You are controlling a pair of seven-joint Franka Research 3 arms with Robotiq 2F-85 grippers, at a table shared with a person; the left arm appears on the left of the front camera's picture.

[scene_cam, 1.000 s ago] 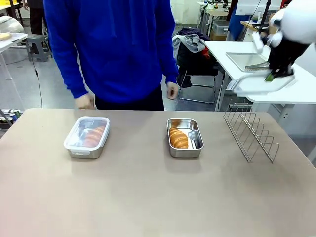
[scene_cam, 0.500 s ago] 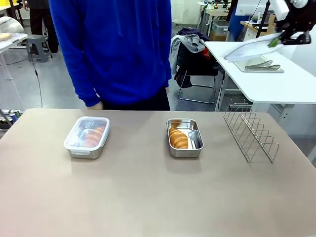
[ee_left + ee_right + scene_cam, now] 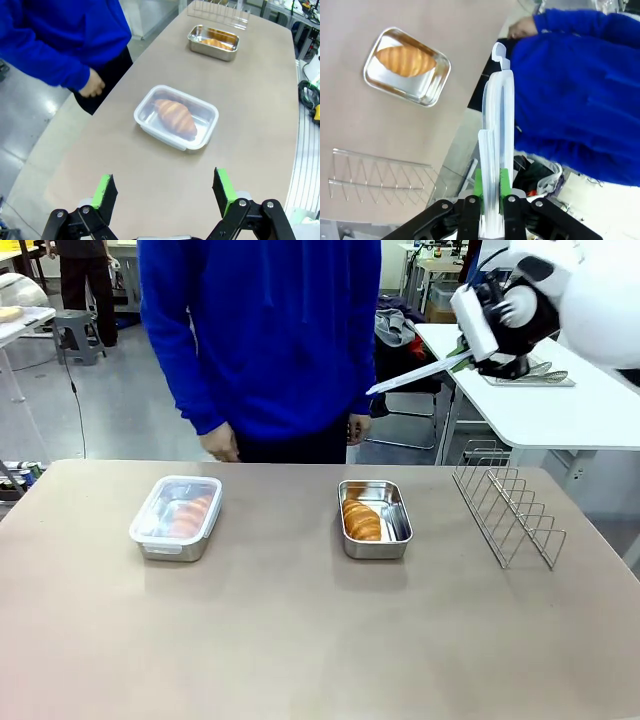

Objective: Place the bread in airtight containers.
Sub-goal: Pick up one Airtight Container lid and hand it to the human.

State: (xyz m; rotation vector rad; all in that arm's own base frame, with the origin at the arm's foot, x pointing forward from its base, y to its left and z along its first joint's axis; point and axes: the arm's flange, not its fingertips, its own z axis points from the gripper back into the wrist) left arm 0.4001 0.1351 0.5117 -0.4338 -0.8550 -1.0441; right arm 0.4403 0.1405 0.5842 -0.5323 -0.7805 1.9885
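Judging the clear lid (image 3: pixel 497 125) first: thin, light, slightly flexible plastic, smooth enough to slip, so best taken by a short edge, as now. Pinched edge-on at one end by the right hand (image 3: pixel 491 184), green pads pressed together on the plastic, clip tab pointing away from the wrist. Seen from the front as a slim pale blade (image 3: pixel 415 373) slanting down from that hand (image 3: pixel 466 353), high above the far right of the surface (image 3: pixel 300 640) and well apart from both boxes.

Hovering over the surface with the left hand (image 3: pixel 165 187), fingers spread wide, nothing between them, pointed down towards the lidded container (image 3: pixel 160 135).

Turning to the bread: flaky, light, easily crushed (probably better cradled along the flanks than squeezed at the tips, though neither piece looks in need of lifting). Lying inside the lidded container (image 3: pixel 165 548) under its transparent cover, the left croissant (image 3: pixel 175 116), slightly diagonal across the box. Resting in the open container (image 3: pixel 376 549) near the middle of the surface, the right croissant (image 3: pixel 361 521), pushed to one side, with bare shiny steel beside it (image 3: pixel 432 80).

Reading the boxes themselves as stiff, shallow, polished steel: light and likely to skid on the surface under a sideways push, so pressing the lid straight down seems wisest. Standing upright to the right of the open container, apart from it, an empty wire rack (image 3: pixel 508 510). Waiting at the far edge, a person in a blue top (image 3: pixel 260 330), hands hanging clear of the boxes.
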